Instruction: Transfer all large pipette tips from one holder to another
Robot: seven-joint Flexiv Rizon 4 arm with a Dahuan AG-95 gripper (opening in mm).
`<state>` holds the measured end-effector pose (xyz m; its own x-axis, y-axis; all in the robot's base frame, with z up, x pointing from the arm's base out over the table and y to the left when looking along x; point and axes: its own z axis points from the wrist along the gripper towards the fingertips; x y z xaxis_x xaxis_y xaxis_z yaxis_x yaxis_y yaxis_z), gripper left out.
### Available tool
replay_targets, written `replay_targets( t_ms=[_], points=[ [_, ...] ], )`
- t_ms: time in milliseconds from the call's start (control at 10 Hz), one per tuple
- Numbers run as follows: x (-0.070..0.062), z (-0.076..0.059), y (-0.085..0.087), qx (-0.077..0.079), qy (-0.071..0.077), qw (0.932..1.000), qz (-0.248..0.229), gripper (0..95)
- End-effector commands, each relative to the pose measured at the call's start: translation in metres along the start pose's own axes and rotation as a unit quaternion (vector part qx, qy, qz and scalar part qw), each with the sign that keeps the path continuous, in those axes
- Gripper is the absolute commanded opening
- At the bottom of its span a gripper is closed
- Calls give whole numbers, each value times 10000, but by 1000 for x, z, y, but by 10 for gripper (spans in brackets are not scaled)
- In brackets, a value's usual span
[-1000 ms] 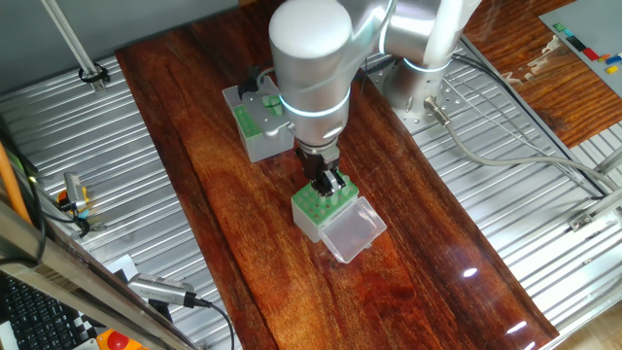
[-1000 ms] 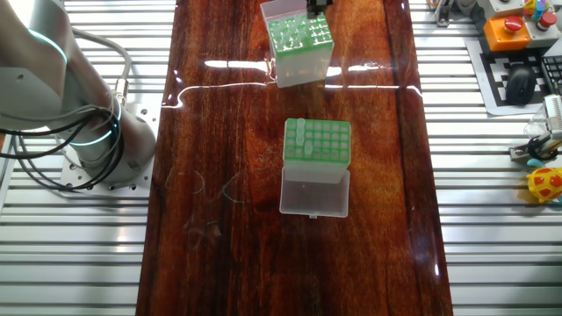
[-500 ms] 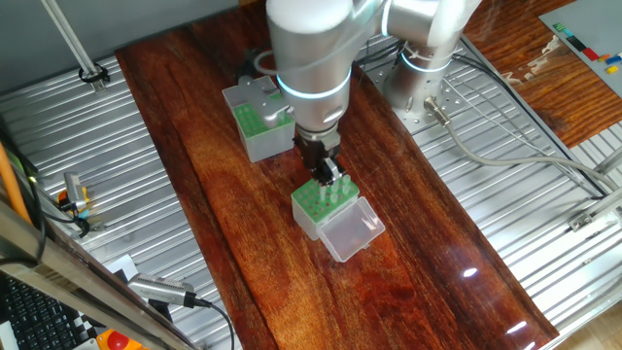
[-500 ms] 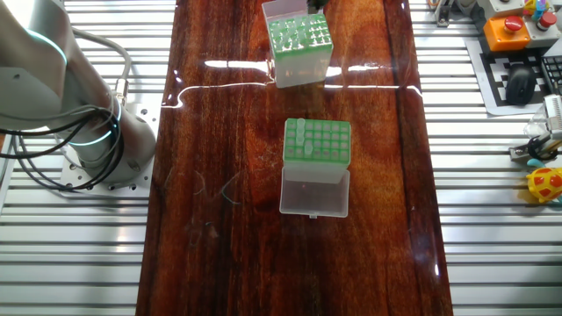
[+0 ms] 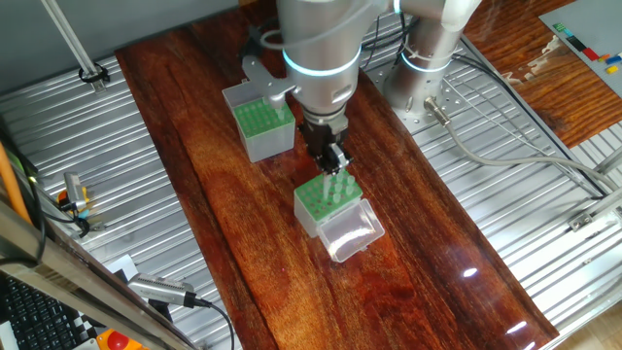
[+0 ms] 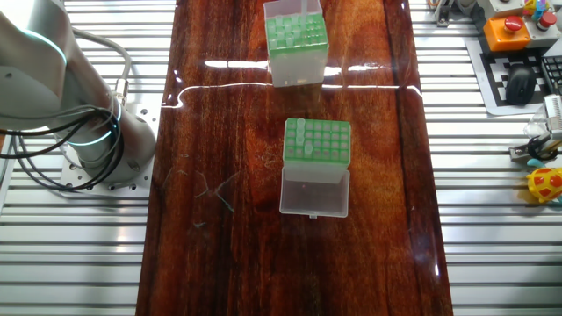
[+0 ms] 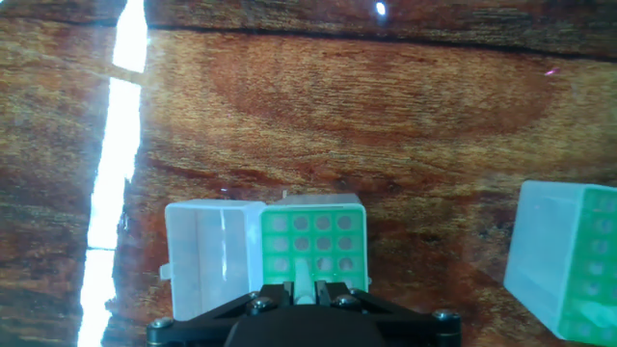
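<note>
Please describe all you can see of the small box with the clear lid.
The small box has a green top with a grid of holes, pale see-through sides and a clear lid hinged open, lying beside it. It stands upright on the table. The end effector hangs above it, holding a pale tip.

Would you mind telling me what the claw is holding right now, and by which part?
The claw grips one large pipette tip by its wide upper end, above the clear-sided holder.
</note>
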<state>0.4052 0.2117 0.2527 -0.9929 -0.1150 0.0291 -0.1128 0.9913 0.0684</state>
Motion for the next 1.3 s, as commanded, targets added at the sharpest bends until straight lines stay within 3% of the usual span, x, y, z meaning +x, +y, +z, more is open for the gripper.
replay_targets(
  t_ms=[100,500,1300],
  points=[
    [2,-3,-1,1,0,10000,-14,0],
    [6,-7,-3,19,-4,9999,-105,0],
    [1,-4,-3,203,-21,9983,-549,0]
  ],
)
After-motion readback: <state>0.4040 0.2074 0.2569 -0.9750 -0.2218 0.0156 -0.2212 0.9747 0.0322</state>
